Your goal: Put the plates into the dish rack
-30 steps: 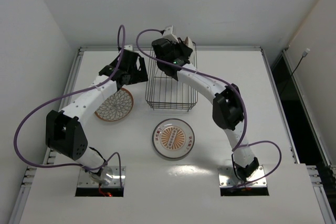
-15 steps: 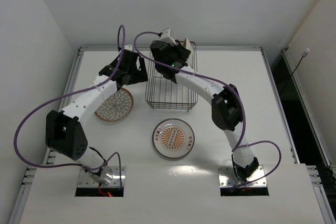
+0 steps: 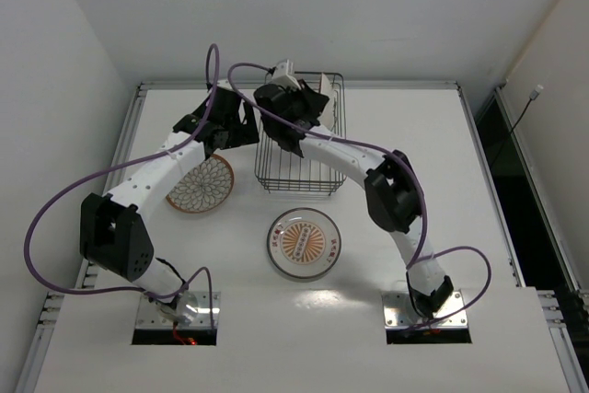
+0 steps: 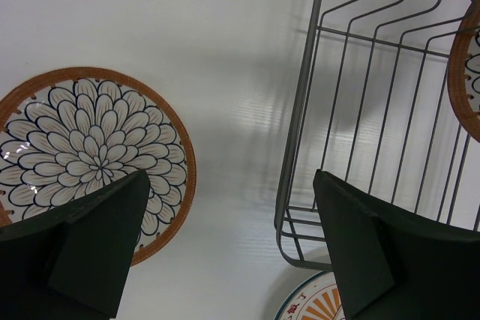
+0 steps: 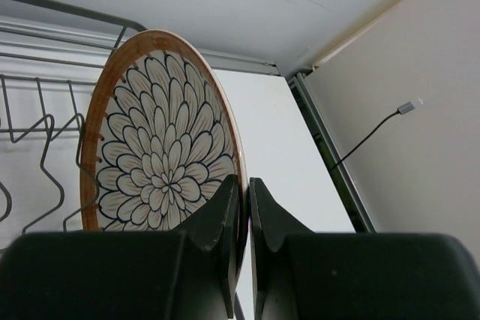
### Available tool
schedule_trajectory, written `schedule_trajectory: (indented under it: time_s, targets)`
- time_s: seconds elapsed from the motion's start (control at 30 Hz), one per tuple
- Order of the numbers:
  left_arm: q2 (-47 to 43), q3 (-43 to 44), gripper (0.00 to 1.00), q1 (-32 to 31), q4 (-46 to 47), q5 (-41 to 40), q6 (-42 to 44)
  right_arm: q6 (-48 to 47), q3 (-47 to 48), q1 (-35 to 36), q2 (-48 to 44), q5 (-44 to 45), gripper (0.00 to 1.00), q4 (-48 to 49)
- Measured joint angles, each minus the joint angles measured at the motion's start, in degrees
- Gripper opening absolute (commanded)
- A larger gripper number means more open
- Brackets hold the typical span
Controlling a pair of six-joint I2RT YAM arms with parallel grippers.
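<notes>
One flowered plate (image 5: 161, 155) is gripped on edge by the closed right claw (image 5: 244, 185) over the rack (image 3: 313, 172), best lowered upright between dividers (image 5: 45, 136). The second flowered plate (image 4: 90, 148) and the orange plate (image 3: 305, 243) are left flat outside; the left claw (image 4: 231, 177) is held open.

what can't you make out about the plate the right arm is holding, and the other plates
Right wrist: the lower edge of the gripped floral plate is behind the right gripper, so whether it sits between the dish rack dividers is unclear.
Top external: the right arm covers most of that plate.
Left wrist: the orange-centred plate is cut off by the bottom edge and a jaw.
</notes>
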Motion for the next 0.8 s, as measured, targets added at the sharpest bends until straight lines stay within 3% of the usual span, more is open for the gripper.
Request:
schedule_trajectory:
  time_s: [0.23,0.43,0.63,0.7,0.8]
  targets:
    - [0.0,0.0,0.9,0.0,0.0,0.0,-0.1,-0.1,-0.4,1.8,0.5,0.5,0.03,-2.9]
    - [-0.8,-0.4,0.9,0.0,0.2,-0.9,-1.0,6.9,-0.3,2.5,0.6,-1.8,0.06,-11.4]
    - [-7.1,-2.4,0.9,0.0,0.6,-4.2,-2.3,12.9,-0.3,2.2,0.3,-3.7,0.12,-17.0]
    - [-9.2,-2.5,0.9,0.0,1.3,-5.9,-2.8,14.3,-0.3,1.9,0.2,-3.9,0.12,-18.1]
    - [-11.3,-2.5,0.9,0.0,1.9,-8.4,-3.5,15.9,-0.2,1.4,-0.2,-4.3,0.0,-19.2]
